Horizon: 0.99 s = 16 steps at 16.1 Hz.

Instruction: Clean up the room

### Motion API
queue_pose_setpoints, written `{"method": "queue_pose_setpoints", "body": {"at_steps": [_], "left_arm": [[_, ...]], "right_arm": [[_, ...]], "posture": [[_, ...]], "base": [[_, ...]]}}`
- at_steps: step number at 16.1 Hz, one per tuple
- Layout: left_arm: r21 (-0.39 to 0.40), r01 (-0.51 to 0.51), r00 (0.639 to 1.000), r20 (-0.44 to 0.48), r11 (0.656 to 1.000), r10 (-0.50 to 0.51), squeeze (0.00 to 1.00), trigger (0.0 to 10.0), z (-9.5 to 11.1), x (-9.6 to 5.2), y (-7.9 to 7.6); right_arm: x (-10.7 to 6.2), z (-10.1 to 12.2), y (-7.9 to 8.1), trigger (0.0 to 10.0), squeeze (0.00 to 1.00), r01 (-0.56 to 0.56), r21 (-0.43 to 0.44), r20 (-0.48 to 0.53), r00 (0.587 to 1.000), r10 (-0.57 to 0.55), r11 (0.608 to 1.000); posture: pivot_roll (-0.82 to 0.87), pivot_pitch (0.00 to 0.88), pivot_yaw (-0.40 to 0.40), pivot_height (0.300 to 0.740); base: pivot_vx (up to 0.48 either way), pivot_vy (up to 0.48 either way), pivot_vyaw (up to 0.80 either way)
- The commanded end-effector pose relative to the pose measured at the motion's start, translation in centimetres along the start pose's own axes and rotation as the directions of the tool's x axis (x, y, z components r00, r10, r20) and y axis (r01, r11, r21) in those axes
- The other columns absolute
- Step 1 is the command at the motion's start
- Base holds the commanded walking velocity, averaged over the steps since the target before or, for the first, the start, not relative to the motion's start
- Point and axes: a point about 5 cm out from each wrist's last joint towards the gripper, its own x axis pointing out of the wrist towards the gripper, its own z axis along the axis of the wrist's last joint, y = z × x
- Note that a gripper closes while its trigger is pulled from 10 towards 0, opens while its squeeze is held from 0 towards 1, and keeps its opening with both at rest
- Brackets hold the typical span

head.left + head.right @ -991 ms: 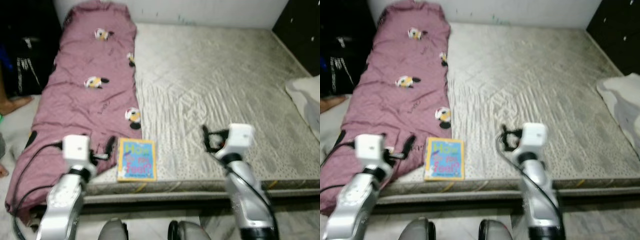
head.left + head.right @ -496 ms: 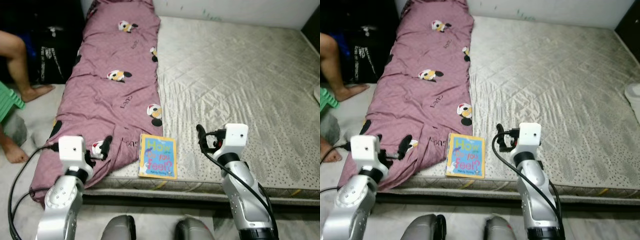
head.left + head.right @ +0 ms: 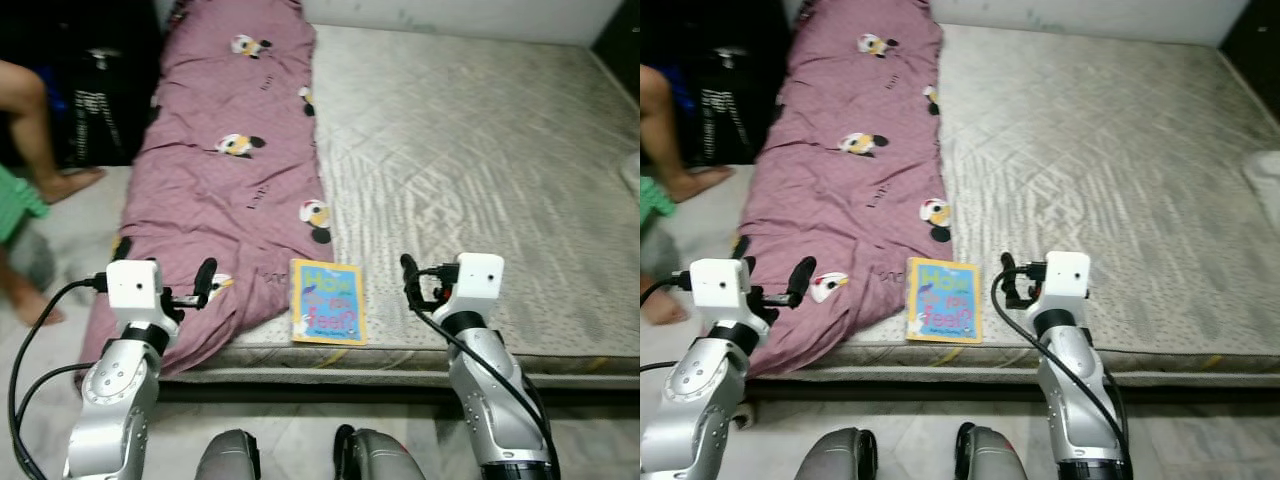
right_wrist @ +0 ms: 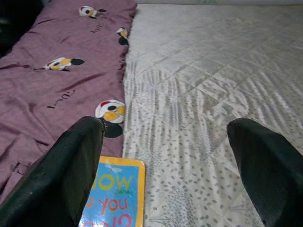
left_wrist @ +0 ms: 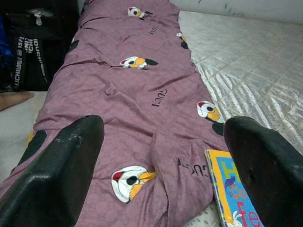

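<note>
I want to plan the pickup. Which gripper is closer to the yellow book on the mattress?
Right, slightly. The right gripper hangs just beside the yellow book on its right; the left gripper is farther, over the purple blanket.

I count one book (image 3: 327, 315) at the lower middle of the frame, one purple blanket (image 3: 228, 180) on the left side, and one mattress (image 3: 480, 160) under both. I see two grippers, the left gripper (image 3: 204, 275) and the right gripper (image 3: 409, 272). One person's leg (image 3: 35, 120) is at the upper left edge.
</note>
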Motion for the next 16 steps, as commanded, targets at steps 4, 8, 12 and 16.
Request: {"method": "queue_pose_setpoints", "body": {"at_steps": [4, 8, 12, 16], "left_arm": [[-0.007, 0.026, 0.999, -0.031, 1.0, -0.027, 0.0, 10.0, -0.45, -0.16, -0.46], [0.005, 0.007, 1.0, -0.022, 1.0, -0.007, 0.0, 10.0, -0.56, -0.2, -0.5], [-0.005, -0.001, 1.0, -0.027, 1.0, 0.001, 0.0, 10.0, -0.97, -0.74, -0.88], [-0.018, 0.002, 1.0, -0.022, 1.0, -0.003, 0.0, 10.0, -0.93, -0.79, -1.0]], "right_arm": [[-0.15, -0.01, -0.54, 10.0, 0.0, 0.027, 0.006, -0.009, 1.0, -0.027, 1.0], [-0.03, 0.1, -0.54, 10.0, 0.0, 0.027, -0.002, -0.002, 1.0, -0.027, 1.0], [-0.16, 0.19, -0.52, 10.0, 0.0, 0.024, 0.012, 0.005, 1.0, -0.024, 1.0], [-0.17, 0.19, -0.52, 10.0, 0.0, 0.021, 0.014, 0.003, 1.0, -0.021, 1.0]], "posture": [[0.03, 0.153, -0.051, 0.74], [0.03, 0.151, -0.054, 0.74], [0.03, 0.151, -0.054, 0.74], [0.03, 0.156, -0.053, 0.706]], "base": [[0.0, 0.0, -0.71], [0.0, 0.0, -0.6], [0.0, 0.0, 0.0], [0.0, 0.0, 0.0]]}}
